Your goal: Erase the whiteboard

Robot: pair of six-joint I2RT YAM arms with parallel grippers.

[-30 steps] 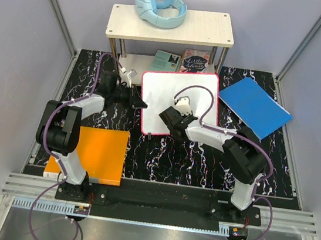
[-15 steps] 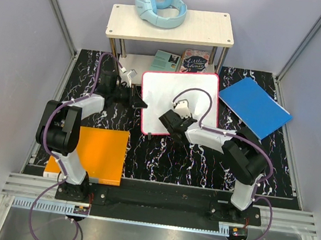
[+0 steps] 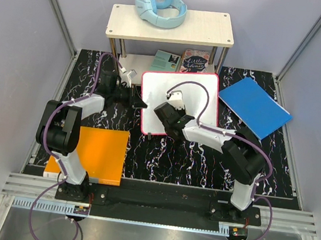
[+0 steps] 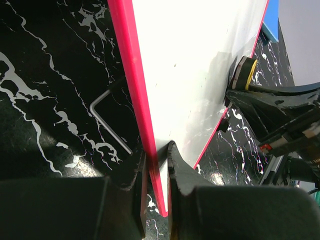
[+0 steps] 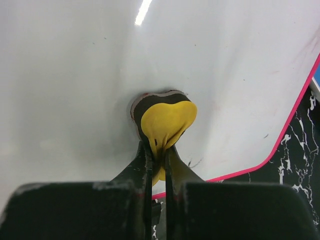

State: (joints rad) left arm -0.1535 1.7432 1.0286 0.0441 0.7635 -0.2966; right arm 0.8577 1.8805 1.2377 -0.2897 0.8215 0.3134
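Note:
The whiteboard [image 3: 155, 90], glossy white with a red-pink rim, lies mid-table; its surface looks blank apart from faint specks. My left gripper [image 3: 141, 102] is shut on its left rim, and in the left wrist view the jaws [image 4: 157, 160] pinch the pink edge of the whiteboard [image 4: 200, 60]. My right gripper [image 3: 165, 110] is over the board's lower left part, shut on a yellow eraser pad [image 5: 165, 120] that is pressed flat against the whiteboard [image 5: 75, 75]. My right gripper [image 5: 159, 150] squeezes the pad's back. The eraser also shows in the left wrist view [image 4: 246, 72].
An orange sheet [image 3: 100, 153] lies front left and a blue sheet [image 3: 254, 106] back right. A small shelf table [image 3: 169, 29] stands behind the board with light-blue headphones [image 3: 161, 4] on top and books [image 3: 195, 60] beneath. A bent metal wire [image 4: 107, 117] lies left of the board.
My right gripper has slid the eraser up and to the left across the board. The left gripper and the board have stayed put.

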